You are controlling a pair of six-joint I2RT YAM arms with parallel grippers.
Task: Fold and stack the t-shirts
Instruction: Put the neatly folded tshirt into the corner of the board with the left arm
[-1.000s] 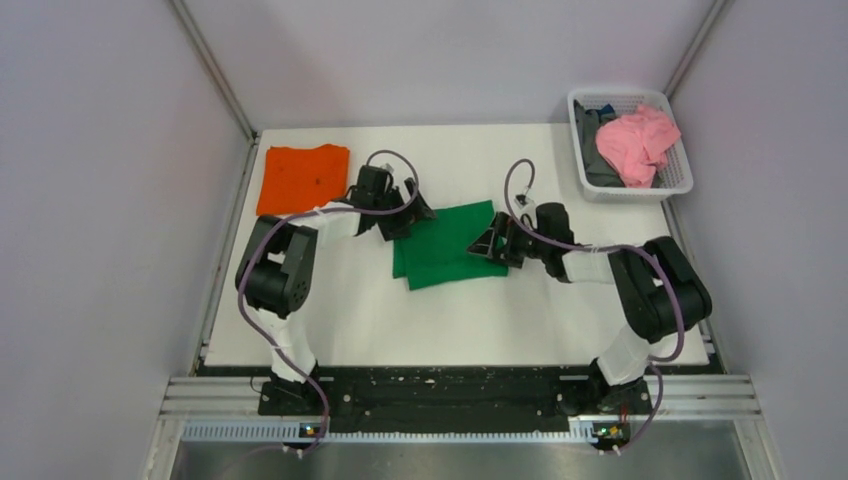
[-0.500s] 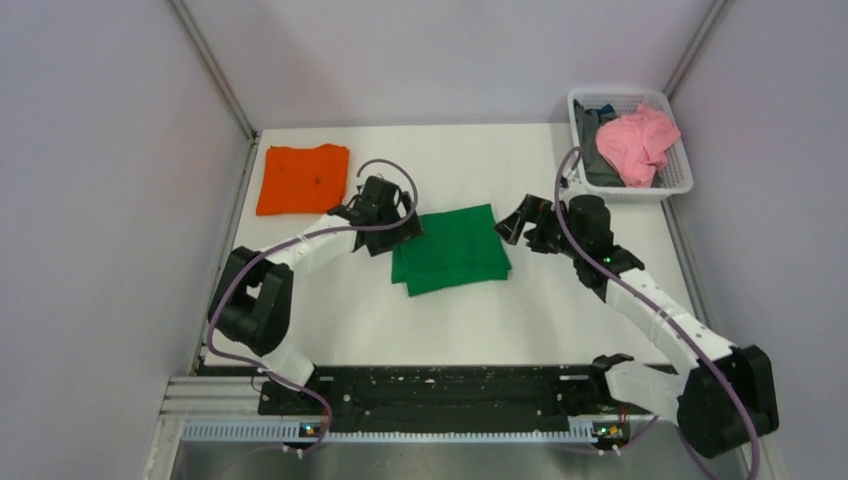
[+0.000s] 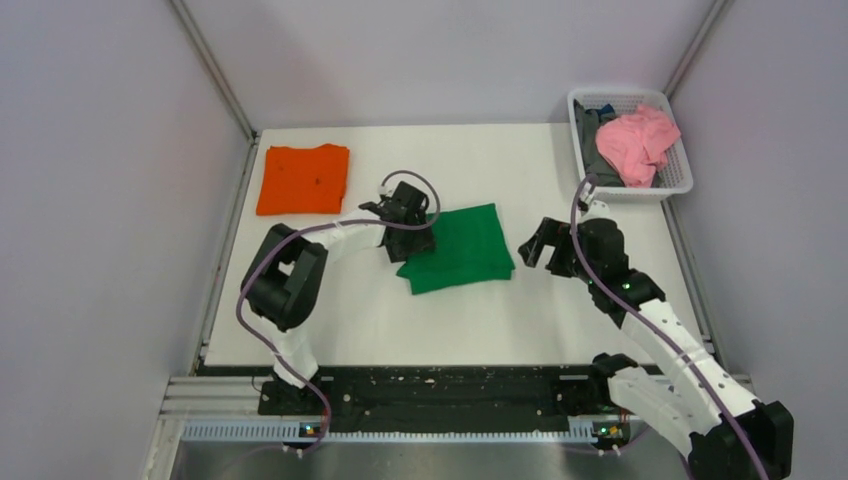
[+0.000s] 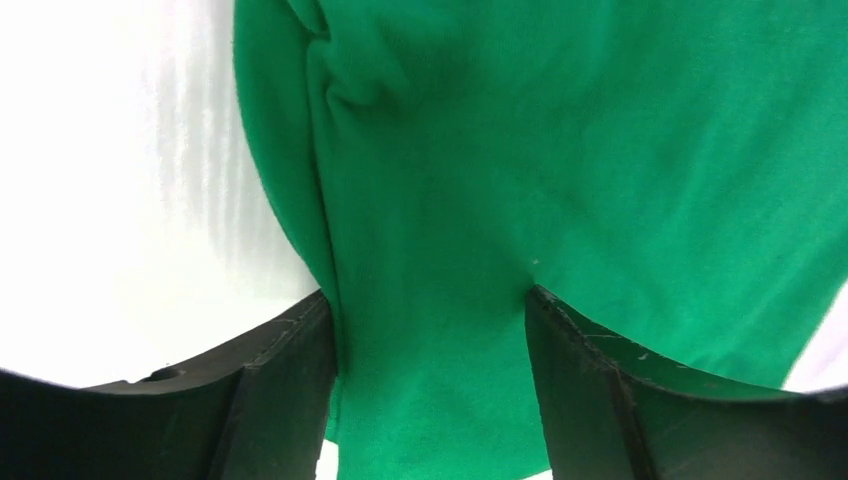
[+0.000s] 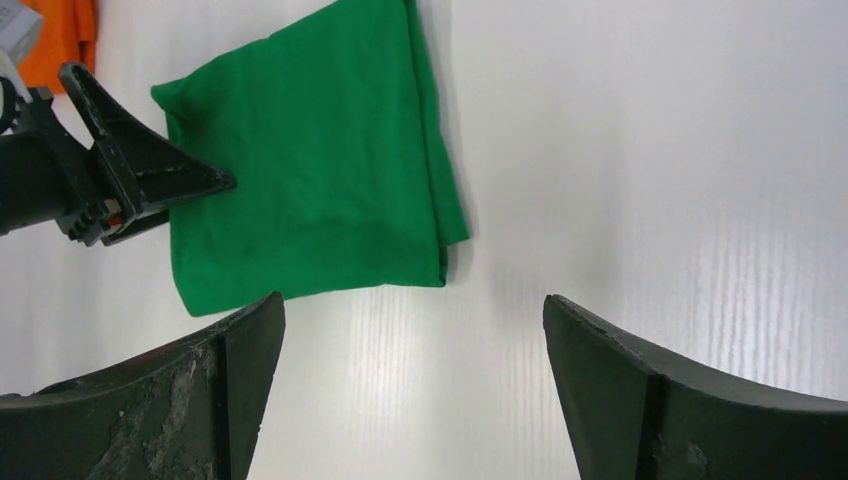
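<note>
**Left wrist view: jaws astride the green t-shirt [image 4: 560, 200]**

Folded, it lies mid-table [image 3: 480, 330], well apart from the folded orange t-shirt [image 3: 303, 179] at the far left corner. The left gripper [image 4: 428, 300] stands partly open over its left edge, with cloth between the jaws. The right gripper [image 5: 412, 300] hangs wide and empty nearby. A pinch that catches only the upper layers could spill the fold open on the way to the stack.
</note>
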